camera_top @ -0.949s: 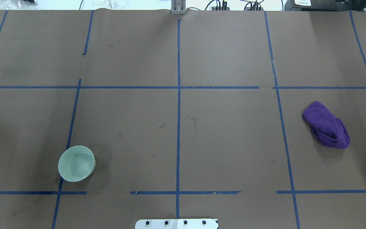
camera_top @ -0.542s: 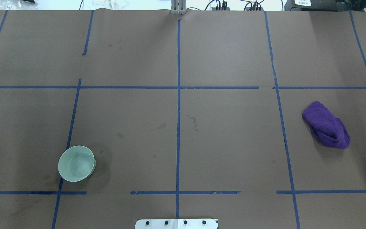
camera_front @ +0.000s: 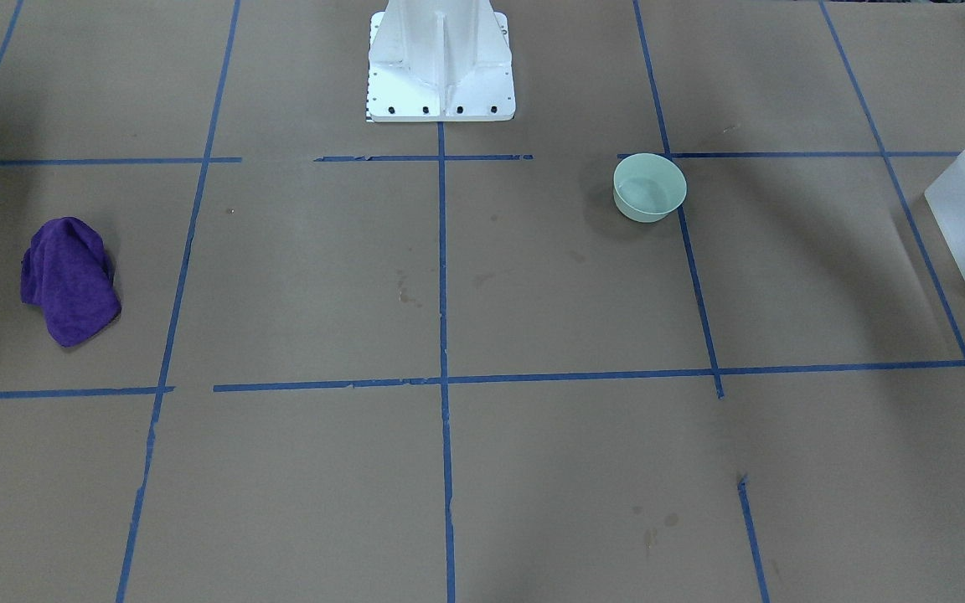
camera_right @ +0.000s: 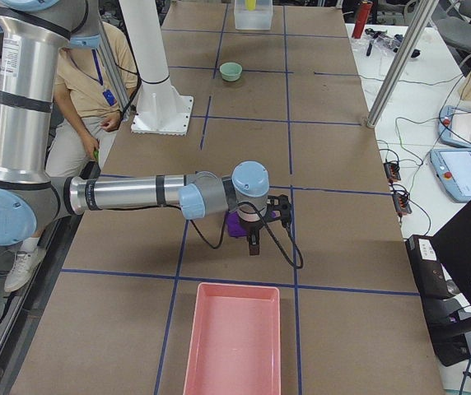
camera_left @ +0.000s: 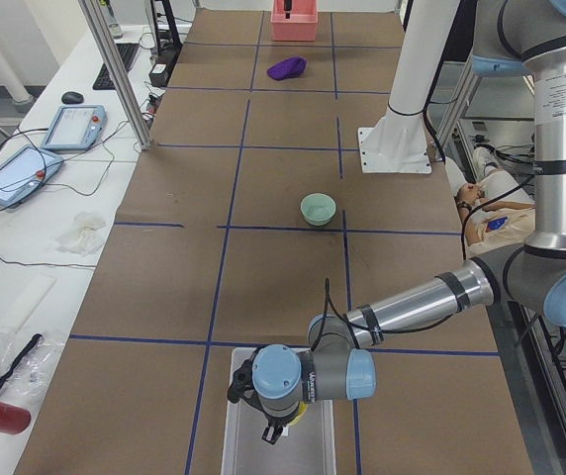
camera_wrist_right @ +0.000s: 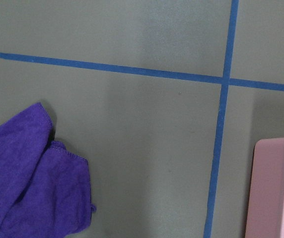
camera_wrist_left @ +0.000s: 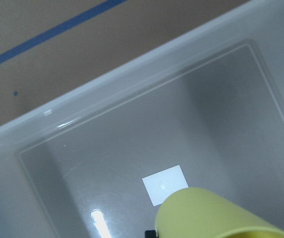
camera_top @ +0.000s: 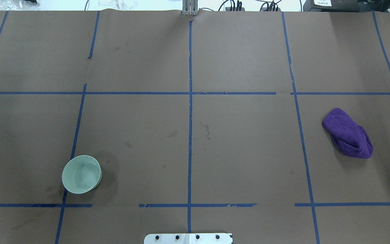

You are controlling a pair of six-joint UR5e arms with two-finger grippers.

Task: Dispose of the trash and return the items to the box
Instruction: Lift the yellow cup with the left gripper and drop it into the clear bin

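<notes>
Over box (camera_wrist_left: 132, 91), clear of walls: yellow cup (camera_wrist_left: 209, 215)

purple cloth (camera_top: 348, 134) crumpled on table (camera_top: 242, 162) | pink tray (camera_right: 234, 346) near it | blue tape grid (camera_top: 190, 135)

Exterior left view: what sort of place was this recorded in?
Probably a robotics lab workcell: a brown paper-covered table gridded with blue tape lines, a silver-and-blue jointed robot arm reaching over it, and grey touchscreen teach pendants with cables on the white side bench.
</notes>
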